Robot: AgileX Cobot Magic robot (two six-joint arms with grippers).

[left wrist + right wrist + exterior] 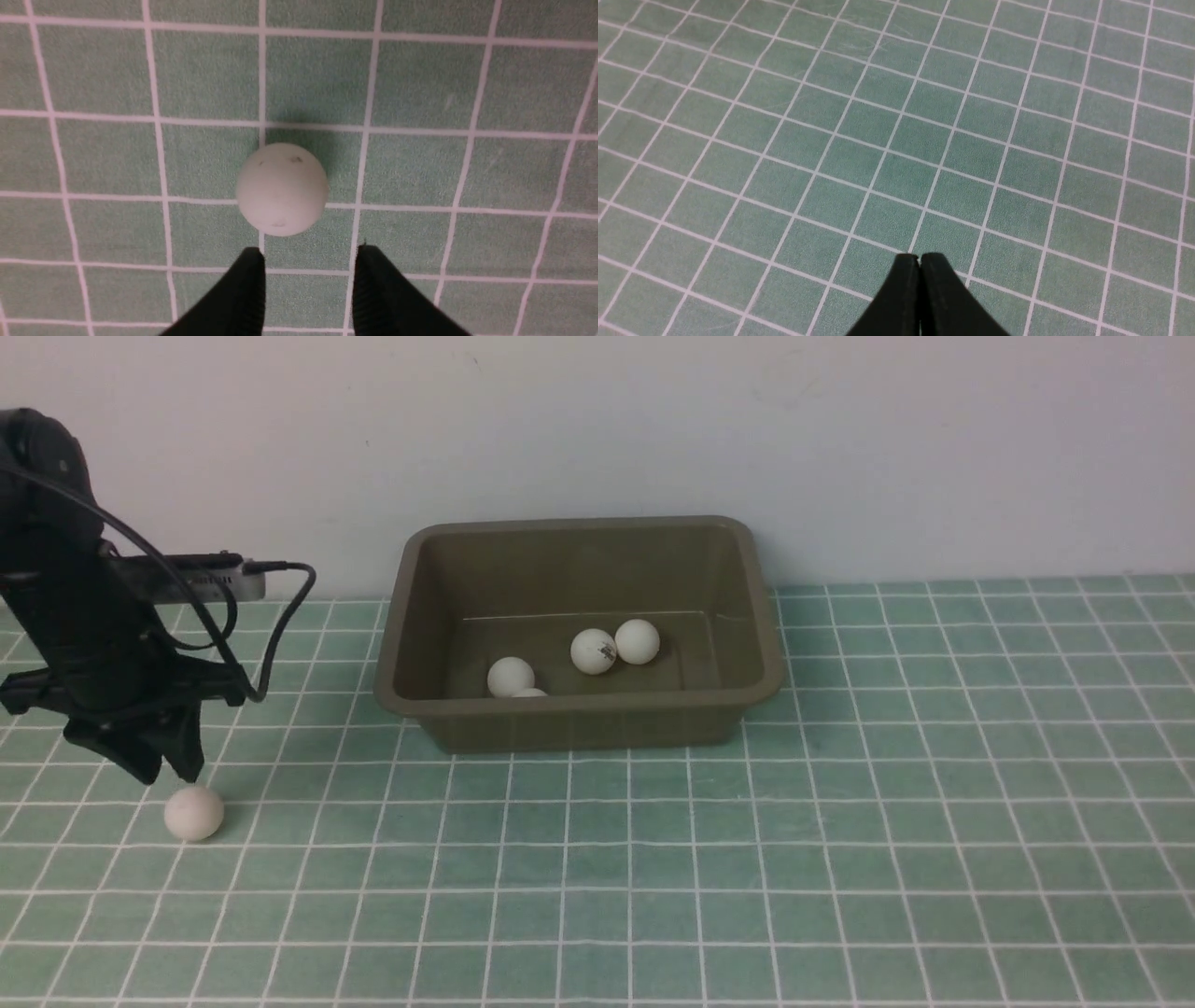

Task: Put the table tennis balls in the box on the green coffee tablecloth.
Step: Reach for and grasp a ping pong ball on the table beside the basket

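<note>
One white table tennis ball [194,812] lies loose on the green coffee tablecloth [840,859] at the left. My left gripper [168,773] hangs just above and behind it, its jaws open with a gap. In the left wrist view the same ball [281,189] sits just beyond the two black fingertips [254,261], untouched, and nothing lies between the tips of my left gripper [309,255]. The olive-brown box [579,714] stands at the centre back and holds several balls [594,651]. My right gripper [920,259] is shut over bare cloth and does not show in the front view.
A pale wall rises right behind the box. A black cable loops from the left arm's wrist [280,616] toward the box's left side. In the right wrist view only the grid cloth [878,140] shows.
</note>
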